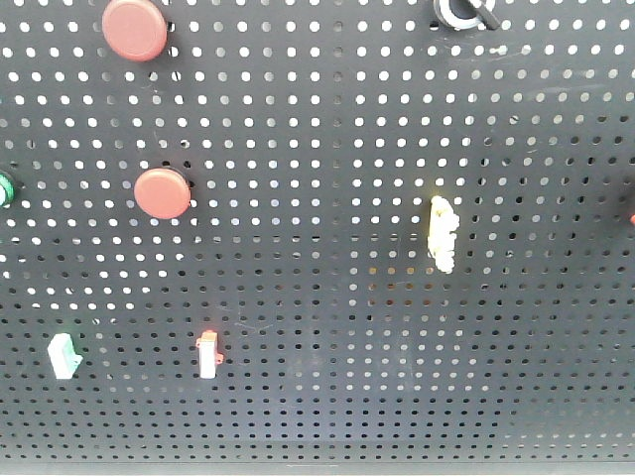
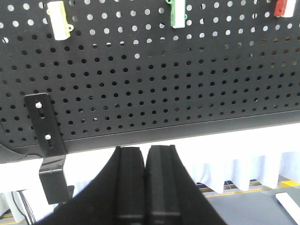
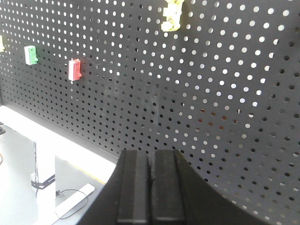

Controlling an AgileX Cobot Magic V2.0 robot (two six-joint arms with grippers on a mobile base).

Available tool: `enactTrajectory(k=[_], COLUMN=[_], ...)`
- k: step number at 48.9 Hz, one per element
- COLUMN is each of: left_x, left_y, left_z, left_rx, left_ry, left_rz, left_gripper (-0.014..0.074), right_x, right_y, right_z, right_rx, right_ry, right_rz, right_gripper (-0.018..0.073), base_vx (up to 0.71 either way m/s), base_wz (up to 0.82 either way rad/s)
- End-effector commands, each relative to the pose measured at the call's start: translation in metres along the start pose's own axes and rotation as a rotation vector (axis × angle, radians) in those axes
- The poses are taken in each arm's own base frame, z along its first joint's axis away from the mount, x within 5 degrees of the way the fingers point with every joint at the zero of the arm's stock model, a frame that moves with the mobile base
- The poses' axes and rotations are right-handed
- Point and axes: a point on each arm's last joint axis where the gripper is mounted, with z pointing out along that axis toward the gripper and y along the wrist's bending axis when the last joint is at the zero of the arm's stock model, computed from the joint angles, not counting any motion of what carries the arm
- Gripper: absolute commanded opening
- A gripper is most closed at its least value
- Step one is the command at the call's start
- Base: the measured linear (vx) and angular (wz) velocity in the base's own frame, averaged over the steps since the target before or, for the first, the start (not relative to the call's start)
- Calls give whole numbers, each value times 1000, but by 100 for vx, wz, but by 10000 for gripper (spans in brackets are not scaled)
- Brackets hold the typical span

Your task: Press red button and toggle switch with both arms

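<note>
Black pegboard (image 1: 327,377) is filling my view: the red button (image 1: 135,28) is sitting at its upper left, the toggle switch (image 1: 460,12) upper right. I'm holding left gripper (image 2: 145,164) and right gripper (image 3: 151,161) pinched closed below, blunt for pressing.

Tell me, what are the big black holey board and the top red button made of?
The pegboard looks like thin sheet metal painted matte black: its round holes are evenly punched and light shines through them. The red button looks like matte plastic, with a smooth, dull domed face and no shine. Neither can be told for certain from looks alone.
</note>
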Motion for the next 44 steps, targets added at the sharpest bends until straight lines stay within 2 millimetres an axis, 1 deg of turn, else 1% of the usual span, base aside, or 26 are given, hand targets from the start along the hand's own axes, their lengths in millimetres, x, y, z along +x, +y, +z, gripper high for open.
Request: enactTrajectory(k=[1,7,11,13,15,18,21,24,25,27,32,33,37,44], left_x=[3,3,3,3,3,3,3,3,3,3,3,3,3,3], left_y=[0,0,0,0,0,0,0,0,0,0,0,0,0,0], left_z=[0,0,0,0,0,0,0,0,0,0,0,0,0,0], left_rx=[-9,-9,-9,-9,-9,-9,-9,-9,-9,-9,-9,-9,-9,-9], left_ry=[-62,-62,-62,-62,-62,-62,-62,-62,-62,-62,-62,-62,-62,-62], left_rz=[-10,-10,-10,-10,-10,-10,-10,-10,-10,-10,-10,-10,-10,-10], left_gripper=[2,2,2,2,2,2,2,2,2,2,2,2,2,2], right_x=[-13,-12,-10,-10,-8,-3,9,30,34,52,79,115,128,134], right_y=[-4,-8,-13,-17,-20,-25,-28,-29,-29,-29,-26,-24,-23,-22], right_z=[-1,-1,-2,-2,-3,-2,0,4,4,7,10,17,19,19], right_rx=[36,95,204,274,337,450,530,575,587,601,610,604,599,589], right_ry=[-82,-59,-39,-39,-35,-35,-44,-43,-54,-47,-58,4,37,116], right_rz=[0,-64,15,104,138,145,135,122,112,101,77,67,76,77], right_gripper=[-3,-3,-3,-3,-3,-3,-3,-3,-3,-3,-3,-3,-3,-3], base_vx=[0,0,0,0,0,0,0,0,0,0,0,0,0,0], base_wz=[0,0,0,0,0,0,0,0,0,0,0,0,0,0])
